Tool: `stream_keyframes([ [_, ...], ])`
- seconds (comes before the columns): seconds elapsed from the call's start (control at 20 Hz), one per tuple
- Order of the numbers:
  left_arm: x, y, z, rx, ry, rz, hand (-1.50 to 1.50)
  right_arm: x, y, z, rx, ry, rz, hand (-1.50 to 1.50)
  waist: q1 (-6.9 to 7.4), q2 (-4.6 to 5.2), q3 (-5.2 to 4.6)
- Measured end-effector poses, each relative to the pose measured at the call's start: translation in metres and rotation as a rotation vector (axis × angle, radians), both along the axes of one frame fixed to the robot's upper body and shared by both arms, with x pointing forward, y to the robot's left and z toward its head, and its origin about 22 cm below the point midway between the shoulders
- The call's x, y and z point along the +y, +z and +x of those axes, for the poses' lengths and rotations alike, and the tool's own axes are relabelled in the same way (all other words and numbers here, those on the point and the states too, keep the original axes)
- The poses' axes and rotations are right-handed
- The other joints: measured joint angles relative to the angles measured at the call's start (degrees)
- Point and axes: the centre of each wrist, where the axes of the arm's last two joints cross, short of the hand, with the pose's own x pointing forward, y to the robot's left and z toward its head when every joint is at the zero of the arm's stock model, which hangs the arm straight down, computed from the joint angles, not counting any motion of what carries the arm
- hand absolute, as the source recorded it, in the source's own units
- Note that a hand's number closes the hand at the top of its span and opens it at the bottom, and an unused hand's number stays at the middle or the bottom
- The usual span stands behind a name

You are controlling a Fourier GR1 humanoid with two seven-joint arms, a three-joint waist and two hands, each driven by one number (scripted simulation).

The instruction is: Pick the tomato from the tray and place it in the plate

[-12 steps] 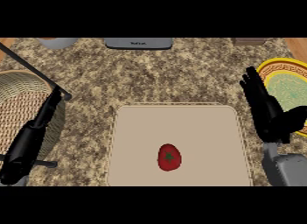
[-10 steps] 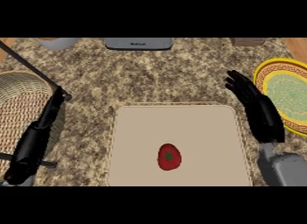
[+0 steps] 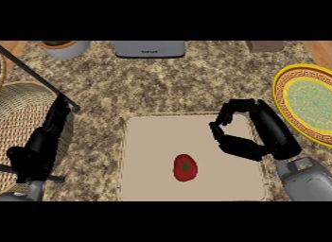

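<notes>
A red tomato point(image 3: 185, 168) with a green stem spot lies low in the middle of the beige tray point(image 3: 154, 142). The yellow-rimmed plate point(image 3: 315, 104) with a green centre sits at the right edge of the counter. My right hand point(image 3: 259, 134) hovers over the tray's upper right part, up and to the right of the tomato and apart from it. Its fingers bend down, their tips nearly touch the thumb's tip, and nothing is held. At the left, my left hand point(image 3: 46, 142) rests open, fingers pointing up, beside the tray.
A wicker basket point(image 3: 8, 127) fills the left side, with a thin black rod point(image 3: 36, 75) slanting across it. Along the counter's far edge stand a grey appliance point(image 3: 148, 48), a potted plant point(image 3: 65, 47) and a small brown box point(image 3: 266, 46).
My right hand has swung left from beside the plate to over the tray, and its straight fingers have bent downward. The tomato has not moved, and the left hand has turned a little.
</notes>
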Motion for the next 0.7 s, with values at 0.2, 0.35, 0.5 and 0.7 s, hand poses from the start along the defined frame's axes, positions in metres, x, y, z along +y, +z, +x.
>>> stream_keyframes([
  [0.2,-0.002,0.003,-0.001,0.02,0.023,-0.043,0.0,0.024,-0.042,-0.024,0.071,-0.01,0.263,-1.5,-0.3,0.81,0.92],
  [0.35,-0.005,0.003,0.0,0.025,0.027,-0.05,0.0,0.032,-0.066,-0.038,0.095,0.093,0.364,-1.5,-0.18,0.92,1.13],
  [0.5,-0.009,0.003,0.002,0.037,0.032,-0.056,0.0,0.026,-0.081,-0.044,0.09,0.195,0.289,-1.5,-0.12,0.76,1.12],
  [0.7,-0.012,0.002,0.003,0.046,0.042,-0.052,0.0,0.017,-0.083,-0.045,0.05,0.247,0.075,-1.5,-0.31,0.47,0.97],
])
